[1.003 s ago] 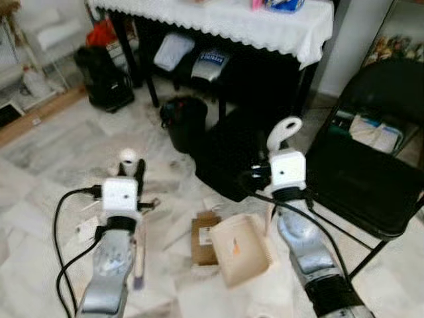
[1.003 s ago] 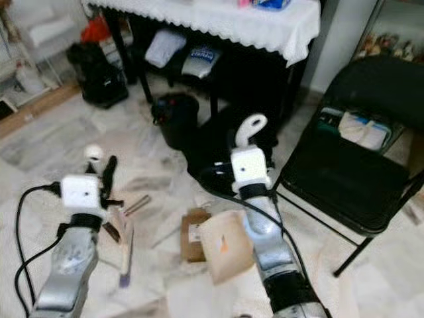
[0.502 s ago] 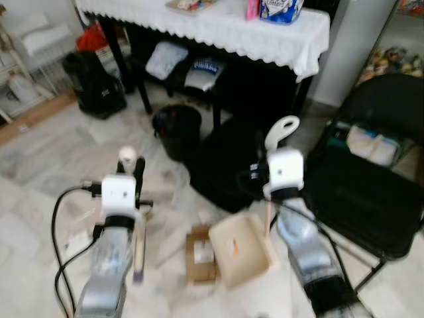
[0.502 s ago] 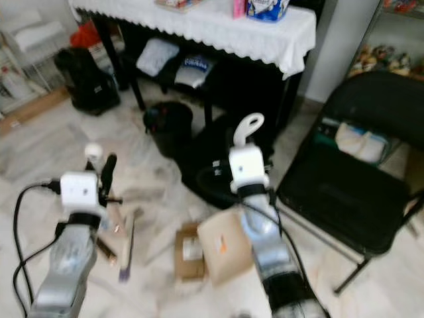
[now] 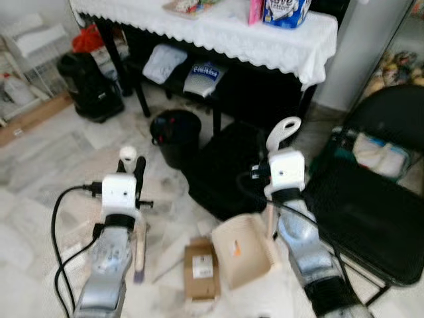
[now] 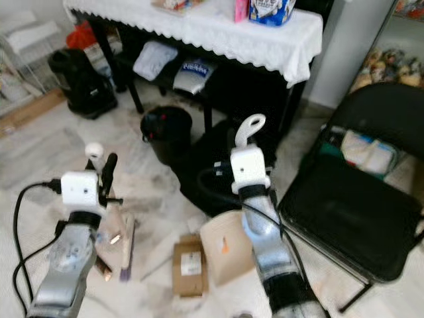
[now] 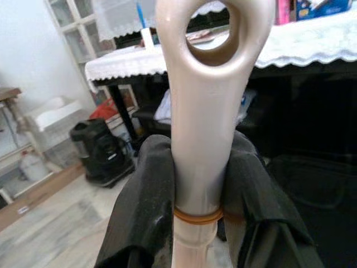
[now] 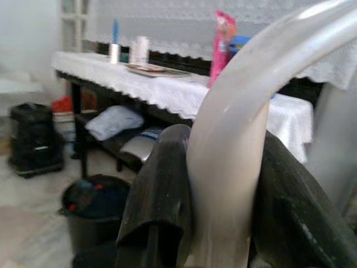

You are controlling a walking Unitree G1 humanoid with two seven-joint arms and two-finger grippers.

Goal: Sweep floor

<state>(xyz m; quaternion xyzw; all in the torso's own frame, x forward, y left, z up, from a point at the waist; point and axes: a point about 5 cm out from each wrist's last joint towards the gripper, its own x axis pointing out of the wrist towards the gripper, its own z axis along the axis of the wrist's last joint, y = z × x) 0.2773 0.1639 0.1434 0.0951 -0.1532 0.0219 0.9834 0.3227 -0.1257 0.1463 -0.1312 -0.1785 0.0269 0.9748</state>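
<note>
Left gripper (image 7: 198,184) clamps the broom handle (image 7: 201,111); right gripper (image 8: 223,190) clamps what looks like the dustpan handle (image 8: 234,128), both raised forward.

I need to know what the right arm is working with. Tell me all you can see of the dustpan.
The dustpan is a beige scoop that looks like plastic, open side up, its pan low over the pale floor beside a small brown cardboard box. An orange mark shows inside it. Its pale handle rises upright and ends in a loop. The right gripper is shut on that handle.
</note>
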